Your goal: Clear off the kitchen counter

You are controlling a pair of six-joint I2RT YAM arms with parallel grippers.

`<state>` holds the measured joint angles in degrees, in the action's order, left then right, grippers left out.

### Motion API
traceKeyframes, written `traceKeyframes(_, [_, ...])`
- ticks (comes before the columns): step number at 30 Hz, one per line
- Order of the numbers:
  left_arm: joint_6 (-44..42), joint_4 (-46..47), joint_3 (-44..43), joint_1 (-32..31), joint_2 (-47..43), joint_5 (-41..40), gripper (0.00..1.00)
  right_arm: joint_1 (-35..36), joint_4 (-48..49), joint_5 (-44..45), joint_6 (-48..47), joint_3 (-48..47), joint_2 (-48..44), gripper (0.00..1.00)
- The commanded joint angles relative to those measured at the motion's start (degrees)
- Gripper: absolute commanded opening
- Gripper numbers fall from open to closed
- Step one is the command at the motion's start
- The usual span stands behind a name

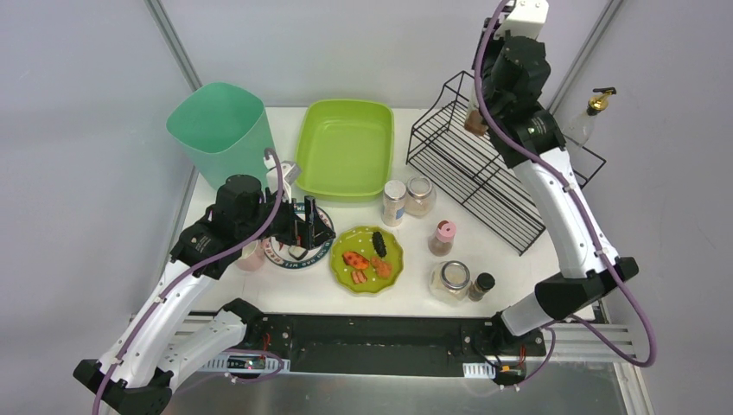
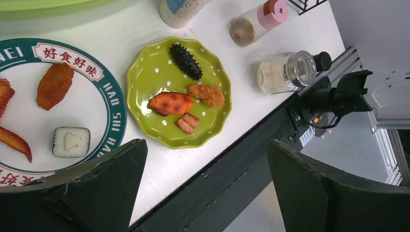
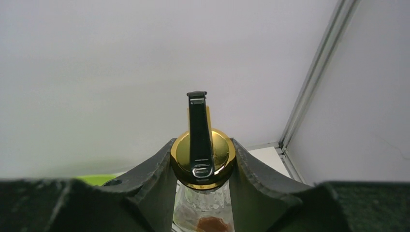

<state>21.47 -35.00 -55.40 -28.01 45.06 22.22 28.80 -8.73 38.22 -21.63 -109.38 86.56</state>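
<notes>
- The worktop (image 1: 411,259) is the thing to clear. It lies right under the left fingers (image 2: 111,188). From the right fingers (image 3: 154,179) it lies low down, toward the near side. Lots of things sit on it, so I think the job is far from done.
- The rack (image 1: 484,173) stands at the back right. The right fingers hang over its far left end. I think the next move goes down from them into the rack.
- The bin (image 1: 220,130) and the tub (image 1: 344,147) stand behind the left fingers, near them and well apart from the right ones.
- The white plate (image 2: 34,121) lies under the left fingers. The green plate (image 2: 145,82) lies just beside it, ahead of those fingers. The left arm is the nearer one to both plates.
- The left fingers are spread wide and hold nothing.
- The bottle (image 3: 203,154) sits pinched between the right fingers, just under its gold cap. The cap end points up past the fingers, and the glass part runs down out of sight. It looks upright, but I cannot be sure.
- The big jar (image 1: 450,279) and the pink jar (image 1: 442,238) stand past the green plate from the left fingers. They are low down and well apart from the right fingers.
- Small bits of food lie on both plates. None of them touch the fingers.
</notes>
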Motion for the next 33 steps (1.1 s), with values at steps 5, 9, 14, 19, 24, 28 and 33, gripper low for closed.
traceKeyframes(5, [-1.0,1.4,0.0,0.5,0.4,2.4,1.00,-6.7,10.8,1.0,1.6,-10.2,5.5,0.00])
traceKeyframes(9, [-1.0,1.4,-0.1,0.5,0.2,2.7,1.00,-8.6,11.0,1.3,0.5,-14.3,9.3,0.00])
traceKeyframes(14, [-1.0,1.4,-0.2,0.7,0.2,3.2,1.00,-11.6,10.0,1.5,2.0,-17.3,12.5,0.00])
traceKeyframes(19, [-0.9,1.4,-0.2,0.8,0.4,3.6,1.00,-15.3,7.3,0.4,6.7,-17.6,14.2,0.00])
traceKeyframes(24, [-0.8,1.4,-0.2,0.9,0.5,4.1,1.00,-17.1,7.1,0.7,7.9,-16.3,14.8,0.00])
traceKeyframes(28, [-0.8,1.4,-0.3,0.9,0.6,4.2,1.00,-18.3,7.3,1.7,8.6,-15.1,14.8,0.00])
traceKeyframes(33, [-0.8,1.4,-0.2,0.9,0.8,4.4,1.00,-19.0,7.2,2.3,8.9,-14.1,14.8,0.00])
